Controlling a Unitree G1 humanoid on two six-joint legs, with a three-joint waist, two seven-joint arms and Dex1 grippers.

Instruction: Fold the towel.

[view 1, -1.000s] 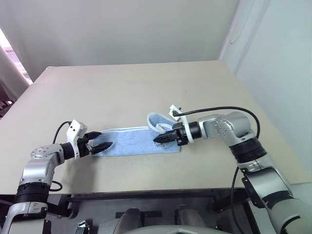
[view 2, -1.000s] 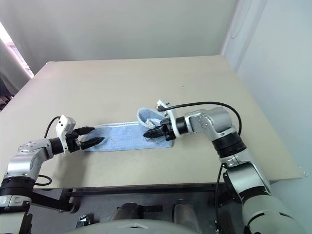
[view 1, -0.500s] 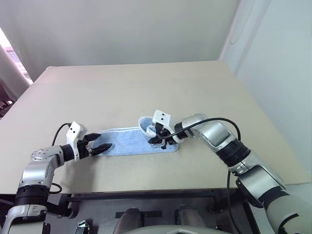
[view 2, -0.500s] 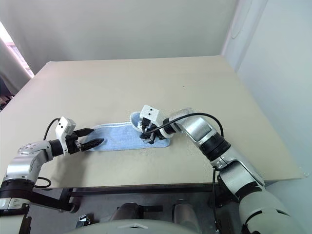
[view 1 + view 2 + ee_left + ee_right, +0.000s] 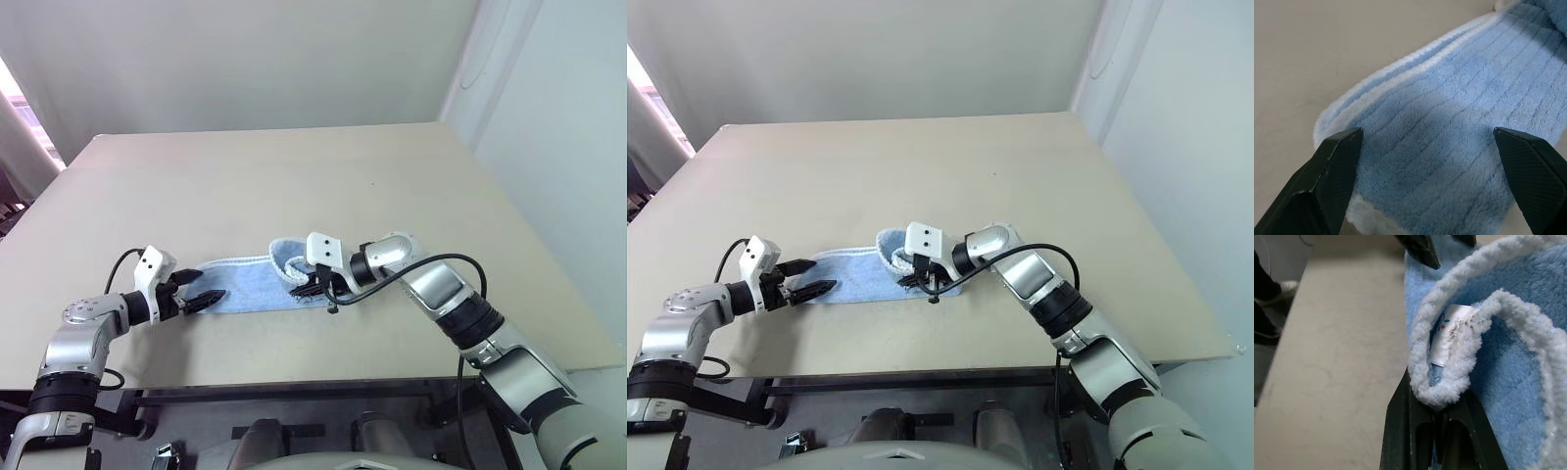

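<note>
Jaws of the right gripper (image 5: 306, 287) clamped on the towel's (image 5: 250, 285) curled edge, left gripper (image 5: 203, 295) spread wide over its far end, on the counter (image 5: 294, 176)

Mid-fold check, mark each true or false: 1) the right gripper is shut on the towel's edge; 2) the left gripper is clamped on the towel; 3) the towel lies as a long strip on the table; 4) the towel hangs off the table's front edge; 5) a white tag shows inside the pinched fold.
1) True: the right gripper is shut on the towel's white-edged hem.
2) False: the left gripper is open, its fingers spread over the towel's end.
3) True: it lies as a narrow strip on the table.
4) False: it lies wholly on the tabletop, back from the front edge.
5) True: the white tag sits inside the curled edge.
</note>
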